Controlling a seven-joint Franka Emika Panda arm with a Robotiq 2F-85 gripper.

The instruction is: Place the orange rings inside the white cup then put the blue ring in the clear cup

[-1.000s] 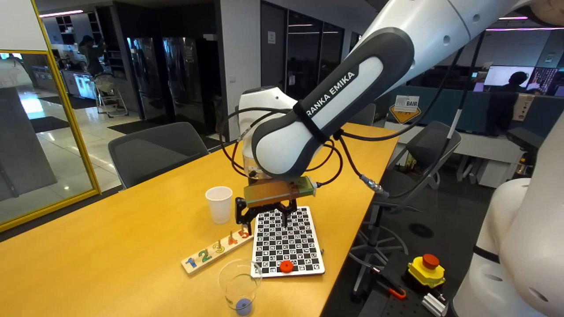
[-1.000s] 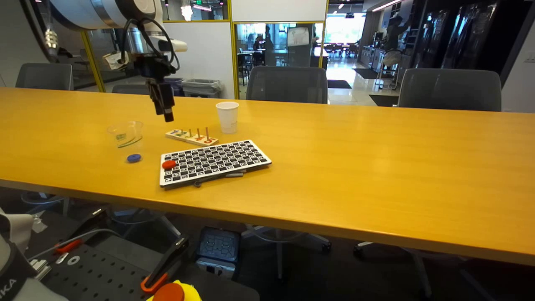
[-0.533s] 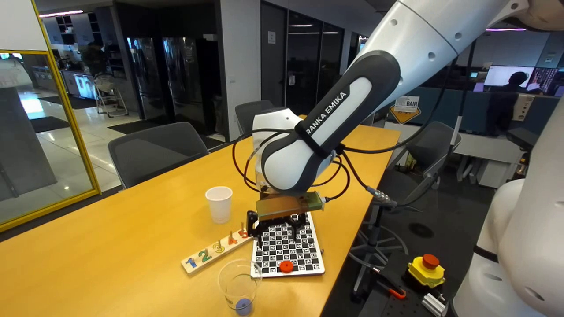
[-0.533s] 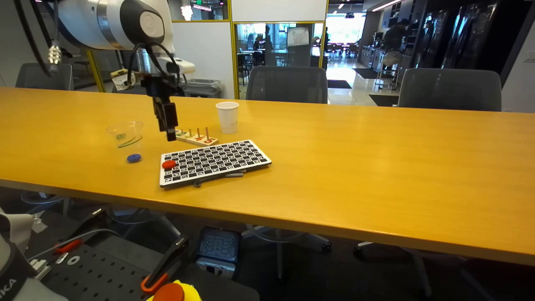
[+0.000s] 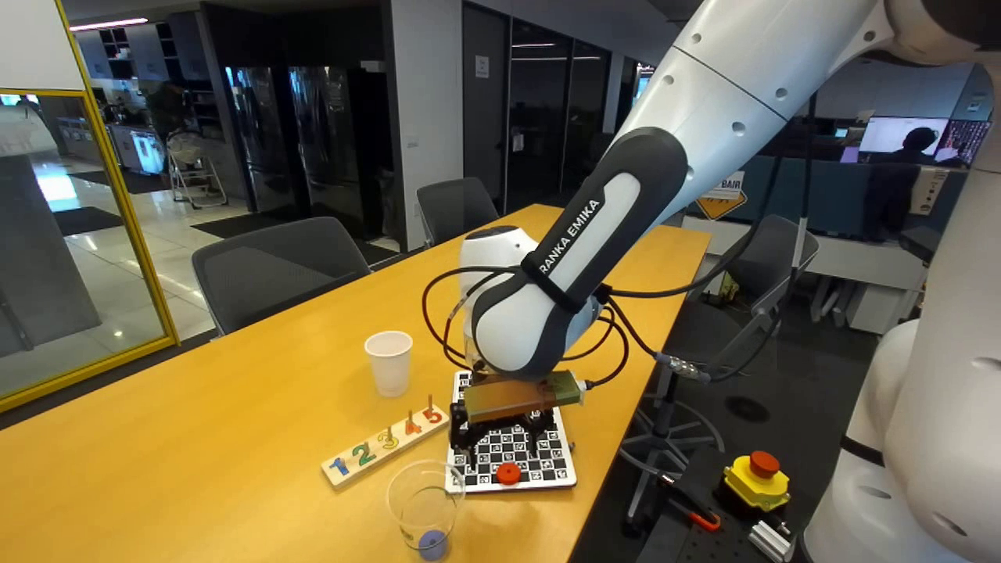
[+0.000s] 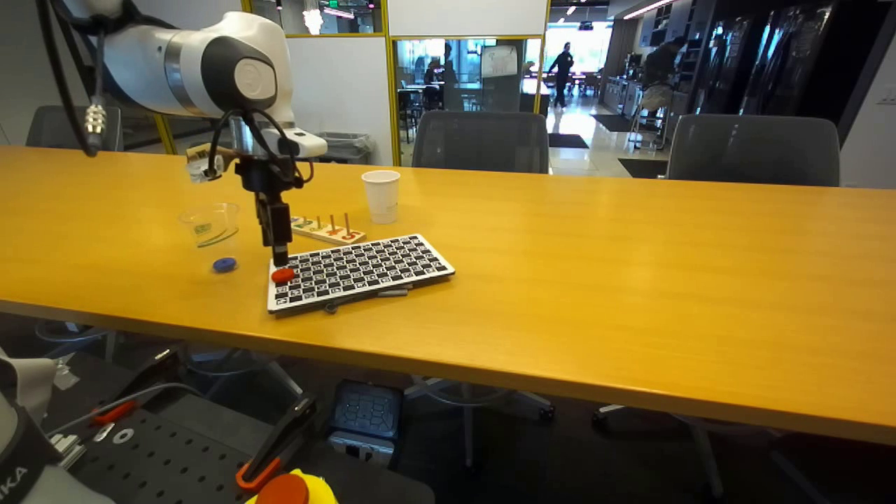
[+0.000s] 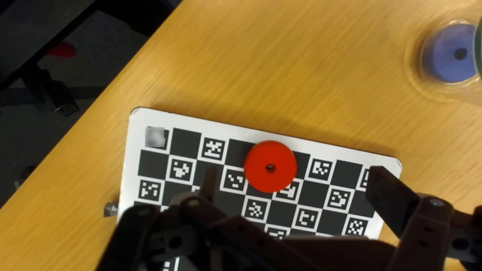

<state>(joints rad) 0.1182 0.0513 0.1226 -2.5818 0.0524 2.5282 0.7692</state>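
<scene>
Now the pincer (image 5: 502,461): lower than half a second ago, jaws apart, above the ChArUco board (image 6: 360,269).
Red-orange ring (image 7: 270,180): unmoved on the board.
Blue ring (image 6: 225,265): still at the clear cup (image 5: 425,504)'s base.
White cup (image 5: 389,366): upright, unmoved.

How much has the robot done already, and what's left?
Done: the blue ring looks to be at the bottom of the clear cup.
In hand: nothing; the open gripper hangs close to the orange ring, perhaps about to grab it.
Left: that ring lies on the checkered board and must go in the white cup. The white cup's bottom is hidden, so I can't tell about other rings.
</scene>
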